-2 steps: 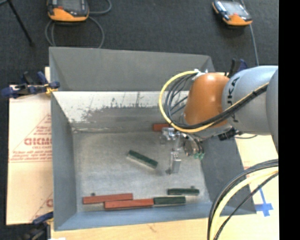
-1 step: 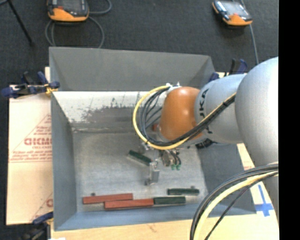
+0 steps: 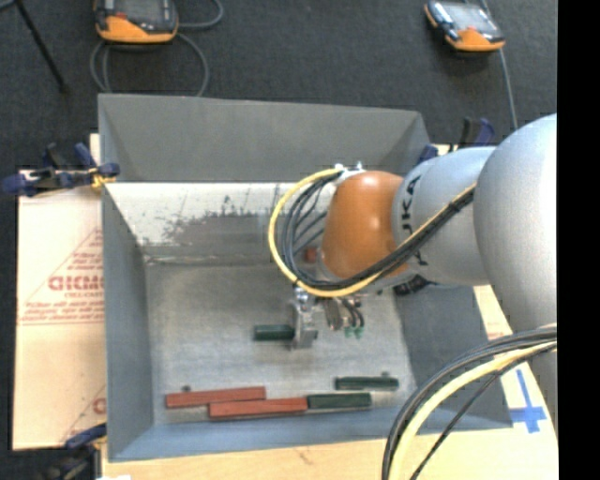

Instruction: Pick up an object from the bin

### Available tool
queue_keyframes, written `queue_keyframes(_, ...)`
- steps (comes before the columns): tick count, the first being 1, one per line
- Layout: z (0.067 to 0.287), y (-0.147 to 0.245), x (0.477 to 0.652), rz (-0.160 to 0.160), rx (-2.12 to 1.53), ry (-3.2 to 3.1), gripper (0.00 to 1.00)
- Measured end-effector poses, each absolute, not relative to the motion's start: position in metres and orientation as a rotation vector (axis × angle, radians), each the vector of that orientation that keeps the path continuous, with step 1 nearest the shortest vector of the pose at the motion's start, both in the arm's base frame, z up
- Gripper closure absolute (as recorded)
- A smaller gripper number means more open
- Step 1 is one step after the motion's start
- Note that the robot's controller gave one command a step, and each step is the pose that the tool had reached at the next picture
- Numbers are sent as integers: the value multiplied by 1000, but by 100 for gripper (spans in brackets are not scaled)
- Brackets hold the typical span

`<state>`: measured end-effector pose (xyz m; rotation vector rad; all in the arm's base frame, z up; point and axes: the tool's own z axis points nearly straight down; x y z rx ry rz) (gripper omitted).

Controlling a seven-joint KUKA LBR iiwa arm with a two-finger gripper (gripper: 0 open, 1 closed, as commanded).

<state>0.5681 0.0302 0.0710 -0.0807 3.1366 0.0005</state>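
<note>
From my seat the arm (image 3: 487, 216) reads as fat, rounded light-grey links w/ a smooth finish, and dark lettering near the wrist, "KU" legible. A glossy orange cover (image 3: 361, 220), dome-shaped, caps the wrist. Black and yellow cables (image 3: 281, 225) loop in a bundle round the cover's left side, w/ more arcing across btm right. The gripper (image 3: 305, 330) is small, bare silver metal.

This looks like a robotics lab or test cell. A large industrial arm (image 3: 487, 216), its wrist under an orange cover (image 3: 361, 225) and ringed by looped cables (image 3: 278, 234), reaches into a grey metal bin (image 3: 253, 141) standing on cardboard. Beyond the bin, an orange-and-black device (image 3: 136, 19) lies on the dark floor with its cord, and a second device (image 3: 464, 23) lies further right.
</note>
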Motion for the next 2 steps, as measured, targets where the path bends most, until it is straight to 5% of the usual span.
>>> queue_keyframes(2,298,10,609,-5,-1184,2901,100)
